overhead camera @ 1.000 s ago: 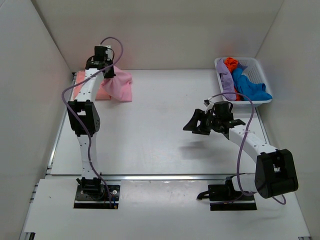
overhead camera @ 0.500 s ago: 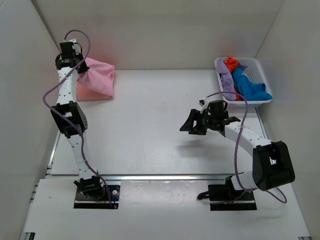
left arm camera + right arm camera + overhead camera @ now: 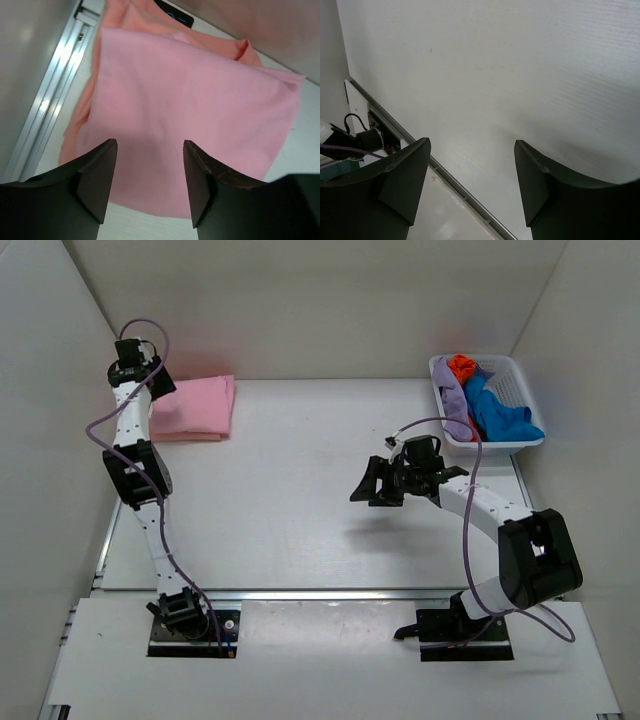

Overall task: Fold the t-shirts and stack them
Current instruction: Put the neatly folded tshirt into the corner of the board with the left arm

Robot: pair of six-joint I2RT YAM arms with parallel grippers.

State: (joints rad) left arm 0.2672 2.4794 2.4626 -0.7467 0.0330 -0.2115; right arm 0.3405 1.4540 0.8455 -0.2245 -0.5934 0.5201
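the pink shirt (image 3: 200, 90) sits on the peach shirt (image 3: 125, 12) as a pile, so the left hand (image 3: 147, 150) and the right hand (image 3: 472, 150) are wide open, empty.

Bare table (image 3: 300, 500) lies open mid-way; stacked t-shirts (image 3: 200, 408) block the far-left corner, a laundry-filled basket (image 3: 527, 388) the far-right.

White table (image 3: 300, 490), walls close on three sides. Far-left corner: salmon-peach t-shirt (image 3: 79, 107) flat on table, light pink t-shirt (image 3: 195, 406) folded on top, salmon edges peeking out at left and far side. Metal rail (image 3: 110, 530) along left edge. Far-right corner: white lattice basket (image 3: 505, 359) on table, heaped with purple, blue, orange cloths (image 3: 495, 410).
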